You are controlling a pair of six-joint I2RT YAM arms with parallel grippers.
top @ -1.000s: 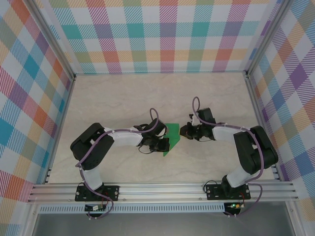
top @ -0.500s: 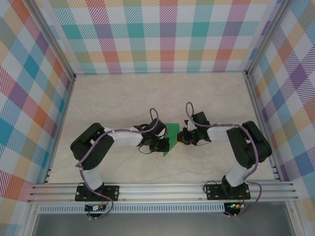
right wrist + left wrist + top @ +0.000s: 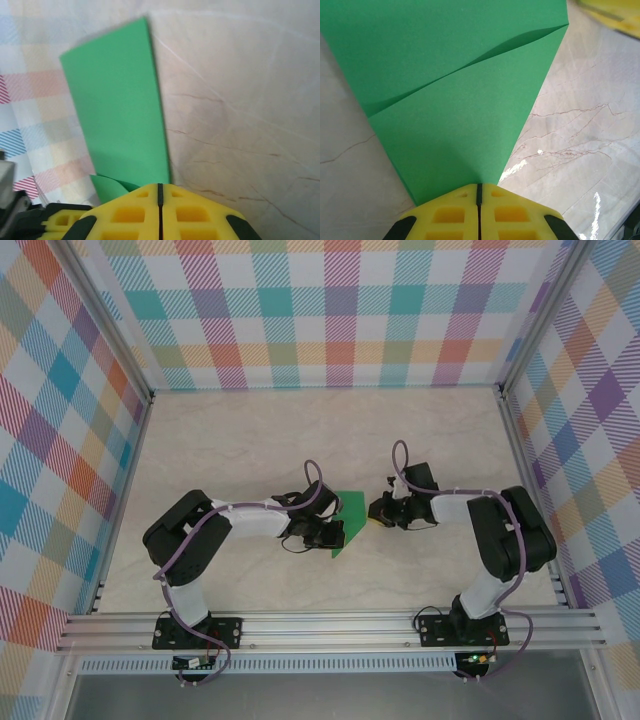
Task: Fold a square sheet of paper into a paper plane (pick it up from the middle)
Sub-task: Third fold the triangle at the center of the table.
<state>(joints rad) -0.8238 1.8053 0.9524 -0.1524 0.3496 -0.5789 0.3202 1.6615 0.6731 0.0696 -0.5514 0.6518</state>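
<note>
Your left gripper point(image 3: 479, 188), yellow fingers pressed together, pinches the narrow corner of the square sheet of paper point(image 3: 460, 110). The sheet is smooth matte green with a diagonal fold, mid-table over the glossy veined table point(image 3: 580, 140). Your right gripper point(image 3: 160, 187), also pressed together, meets its right edge.

The green paper point(image 3: 352, 510) sits mid-table point(image 3: 240, 440), creased, between two arms. The left gripper point(image 3: 335, 533) is on its near-left edge. The right gripper point(image 3: 373, 516) is just beside its right edge. Checked walls point(image 3: 340, 310) surround them.
</note>
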